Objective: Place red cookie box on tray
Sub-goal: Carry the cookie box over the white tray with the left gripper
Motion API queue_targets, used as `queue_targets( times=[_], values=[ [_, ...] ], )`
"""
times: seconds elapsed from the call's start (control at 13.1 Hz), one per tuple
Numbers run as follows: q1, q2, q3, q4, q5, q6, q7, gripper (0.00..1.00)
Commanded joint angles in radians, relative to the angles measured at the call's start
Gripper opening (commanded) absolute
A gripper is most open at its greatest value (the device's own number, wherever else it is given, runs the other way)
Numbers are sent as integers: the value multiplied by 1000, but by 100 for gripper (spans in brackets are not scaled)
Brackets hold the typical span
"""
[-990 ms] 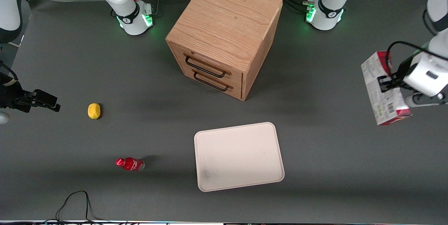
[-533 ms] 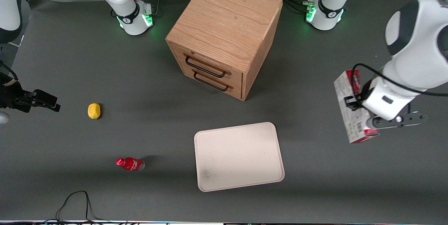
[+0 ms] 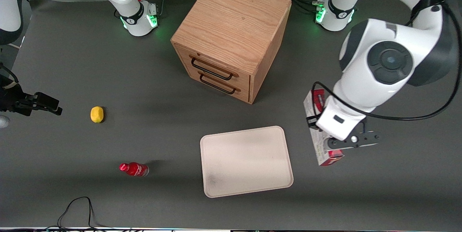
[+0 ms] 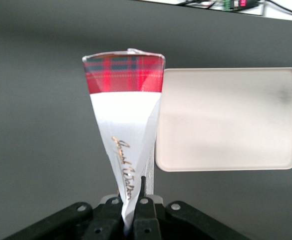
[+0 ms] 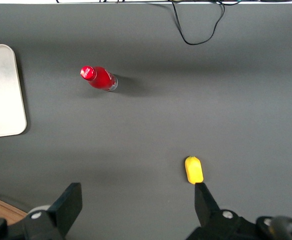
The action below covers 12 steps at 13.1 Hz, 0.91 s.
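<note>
Two drawers with black handles faced us on the wooden cabinet (image 3: 231,37), the largest thing on the grey table (image 3: 108,69). Nearer to the front camera than the cabinet we saw the tray (image 3: 245,161), flat and bare apart from a faint grey smudge. Beside the tray, toward the working arm's end, the gripper (image 3: 326,141) pinched the red cookie box (image 3: 317,141) above the table, its long axis roughly level and its tartan end (image 4: 123,74) toward the front camera's side, not yet over the tray. Toward the parked arm's end we noted a small red bottle (image 3: 134,169) and a yellow lemon-like object (image 3: 96,114).
</note>
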Motion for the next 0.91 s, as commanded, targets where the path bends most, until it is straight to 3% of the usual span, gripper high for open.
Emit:
queue_targets(
  times=[0.0,0.84],
  values=[
    [-57,80,21,120,-6,-32,-79,0],
    [-67,191,16,69,-6,94,-122,0]
  ],
)
